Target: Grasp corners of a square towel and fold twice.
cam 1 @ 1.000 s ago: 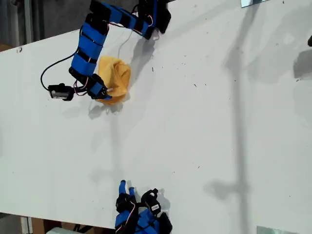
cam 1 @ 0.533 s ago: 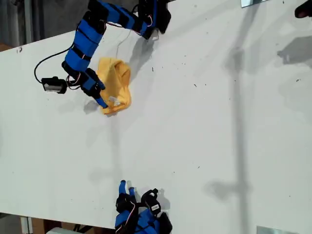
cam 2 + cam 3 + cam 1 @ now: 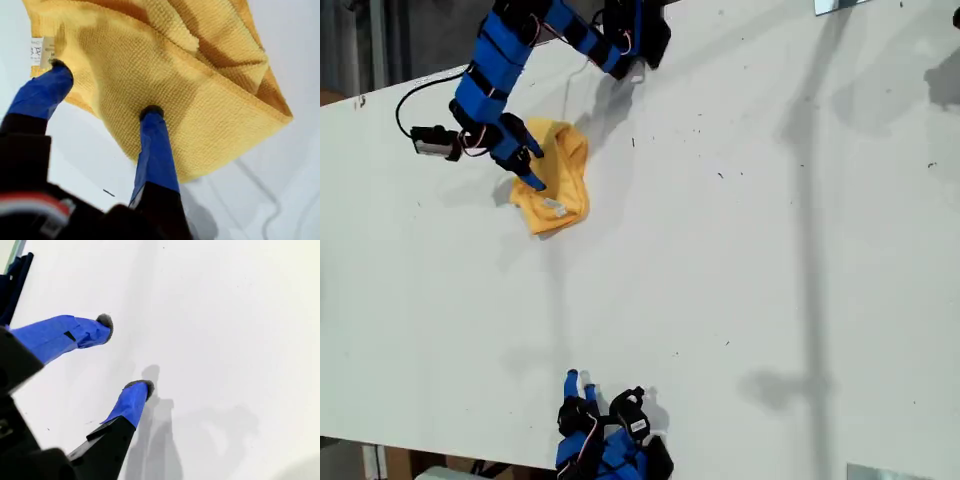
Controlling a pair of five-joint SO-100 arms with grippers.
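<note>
**Towel bunched under my first gripper, far from the second**

The towel (image 3: 553, 180) lies crumpled on the white counter (image 3: 740, 260), at about 10 o'clock in the exterior view, its long axis running roughly 12 to 6 there. My first gripper (image 3: 102, 90) hangs directly over it with the fingers (image 3: 152, 145) spread wide, holding nothing; the first wrist view shows one tip over the middle of the cloth and the other at the hemmed edge beside the white label (image 3: 40, 50). Whether the tips touch the fabric I cannot tell. That labelled corner sits toward 6 o'clock of the heap in the exterior view, so the nearest hem to pinch is just beside the outer fingertip.

My second gripper (image 3: 125, 352) is well apart, parked near 6 o'clock of the exterior view, fingers parted over bare counter with nothing between them. The first arm is plainly the nearer one.

The counter is flat, smooth and open toward 3 o'clock, leaving ample room to spread the cloth. No fold looks complete; the cloth probably needs flattening first.
</note>
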